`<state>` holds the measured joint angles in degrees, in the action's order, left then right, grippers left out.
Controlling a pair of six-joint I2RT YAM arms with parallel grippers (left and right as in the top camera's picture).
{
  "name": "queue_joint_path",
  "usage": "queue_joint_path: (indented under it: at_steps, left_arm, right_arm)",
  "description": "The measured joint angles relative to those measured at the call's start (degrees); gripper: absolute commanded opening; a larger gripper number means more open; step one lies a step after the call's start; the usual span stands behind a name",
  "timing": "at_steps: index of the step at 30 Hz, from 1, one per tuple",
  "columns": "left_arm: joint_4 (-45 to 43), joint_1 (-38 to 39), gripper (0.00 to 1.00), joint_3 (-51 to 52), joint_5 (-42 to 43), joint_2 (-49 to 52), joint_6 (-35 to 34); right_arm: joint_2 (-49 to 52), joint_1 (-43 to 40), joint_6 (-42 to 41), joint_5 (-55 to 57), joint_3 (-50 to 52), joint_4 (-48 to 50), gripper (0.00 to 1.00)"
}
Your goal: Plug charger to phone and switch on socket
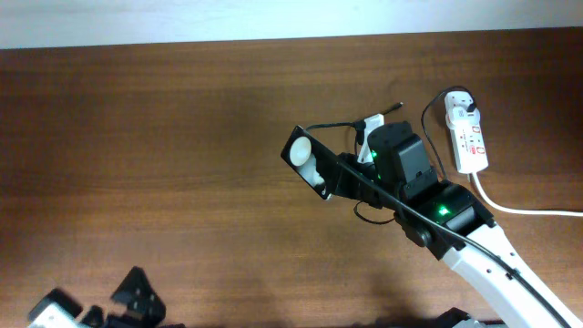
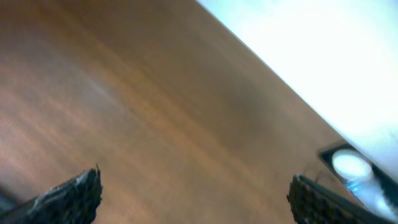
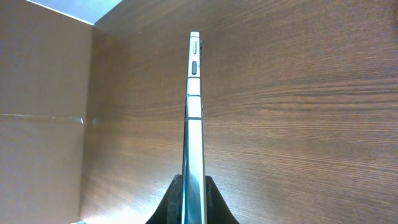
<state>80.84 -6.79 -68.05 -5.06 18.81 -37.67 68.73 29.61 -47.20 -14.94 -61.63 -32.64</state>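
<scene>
My right gripper point(image 1: 333, 179) is shut on the phone point(image 1: 304, 154), a black slab with white round spots, held on edge above the table's middle. In the right wrist view the phone point(image 3: 193, 112) stands edge-on between the shut jaws point(image 3: 193, 200). The charger's thin black cable point(image 1: 332, 125) runs behind the phone, and its plug tip point(image 1: 398, 107) lies near the socket point(image 1: 468, 138), a white power strip at the far right with a white adapter point(image 1: 458, 100) in it. My left gripper point(image 1: 138, 297) is open and empty at the bottom left. Its fingers point(image 2: 193, 199) are spread over bare wood.
The strip's thick white cord point(image 1: 533, 211) runs off the right edge. A white wall borders the table's far edge point(image 1: 182, 43). The phone also shows small at the right edge of the left wrist view point(image 2: 349, 165).
</scene>
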Motion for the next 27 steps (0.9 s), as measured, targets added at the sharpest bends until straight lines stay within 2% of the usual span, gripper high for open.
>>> queue_joint_path:
  at_steps: [2,3,5,6,7,8,10,12,14,16,18,21,24,26,27]
  left_arm:
    - [-10.9,0.0,0.99,12.1,0.9,0.2,-10.5]
    - [-20.1,0.0,0.99,19.8,4.0,0.6,-15.1]
    - [-47.7,-0.2,0.99,38.9,19.1,3.6,-26.4]
    - [-56.8,-0.1,0.99,43.6,25.0,5.3,-30.9]
    - [-79.6,0.0,0.99,51.8,32.6,8.6,-39.9]
    - [-91.5,0.0,0.99,56.2,38.4,12.6,-47.8]
    - [-110.2,0.1,0.99,59.8,46.1,20.5,-58.9]
    - [-125.4,2.5,0.99,59.9,48.6,26.2,-64.0]
    - [-127.2,6.5,0.99,59.8,49.8,33.4,-67.5]
    - [-130.2,10.5,0.99,59.7,49.2,39.1,-68.5]
    - [-135.6,15.0,0.99,58.4,47.0,45.7,-68.9]
    - [-137.3,18.7,0.99,53.4,43.5,51.1,-69.2]
    - [-137.5,20.0,1.00,49.5,41.0,52.3,-69.3]
    - [-137.7,21.0,0.89,47.9,38.9,52.3,-69.3]
    - [-137.7,21.1,0.79,47.9,38.2,52.3,-69.5]
  right_arm:
    - [0.0,0.0,-0.3,-0.2,0.0,0.1,0.04]
    - [0.0,0.0,-0.3,-0.2,0.0,0.0,0.04]
    - [0.0,0.0,-0.4,-0.4,0.0,-0.1,0.04]
    - [0.0,0.0,-0.4,-0.2,0.0,0.1,0.04]
    - [0.0,0.0,-0.4,0.2,0.0,0.1,0.04]
    - [0.1,0.0,-0.5,0.7,0.0,0.4,0.04]
    - [0.6,0.0,-1.3,1.1,0.0,3.3,0.04]
    - [2.2,0.0,-6.3,1.5,0.0,5.1,0.04]
    - [5.4,0.0,-12.3,0.1,0.0,8.7,0.04]
    - [6.6,0.0,-15.1,-4.3,0.0,13.5,0.04]
    - [7.9,0.0,-17.5,-8.0,0.0,14.1,0.04]
    - [8.4,0.0,-21.2,-12.5,0.0,14.1,0.04]
    - [8.4,0.1,-24.6,-15.5,0.0,14.1,0.04]
    - [8.4,1.3,-27.9,-16.2,0.0,14.1,0.04]
    - [8.4,2.2,-28.7,-16.3,0.0,14.1,0.04]
